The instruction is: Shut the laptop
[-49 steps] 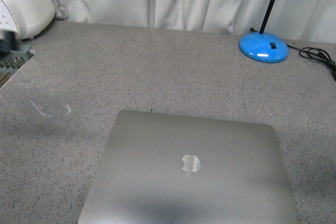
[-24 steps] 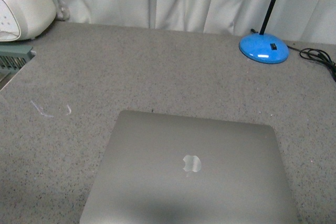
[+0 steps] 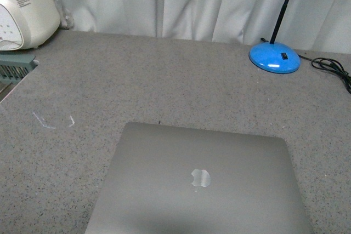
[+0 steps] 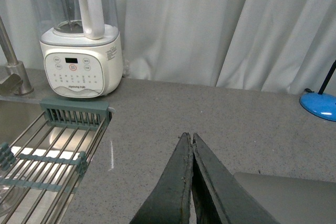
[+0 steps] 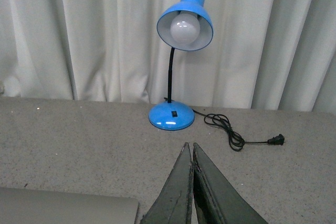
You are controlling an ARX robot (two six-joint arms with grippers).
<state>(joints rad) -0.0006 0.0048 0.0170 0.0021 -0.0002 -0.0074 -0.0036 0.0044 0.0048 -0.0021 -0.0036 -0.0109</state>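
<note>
The speckled grey countertop (image 3: 164, 75) carries the laptop (image 3: 200, 184), lid down and flat at its near edge, apple logo (image 3: 201, 178) facing up. The left gripper (image 4: 191, 139) and the right gripper (image 5: 191, 146) hang above the counter, fingers pressed together, holding nothing.

On the speckled grey bench (image 3: 164, 80) we see a blue desk lamp (image 5: 181, 30) near the white curtain (image 3: 208, 4), its black cord (image 5: 231, 135) lying unplugged on the surface. At the far left stands a white blender (image 4: 81, 59) just beside a sink (image 4: 21, 124) with a grey-green drying rack (image 4: 58, 145) and a metal tap (image 4: 13, 66).
</note>
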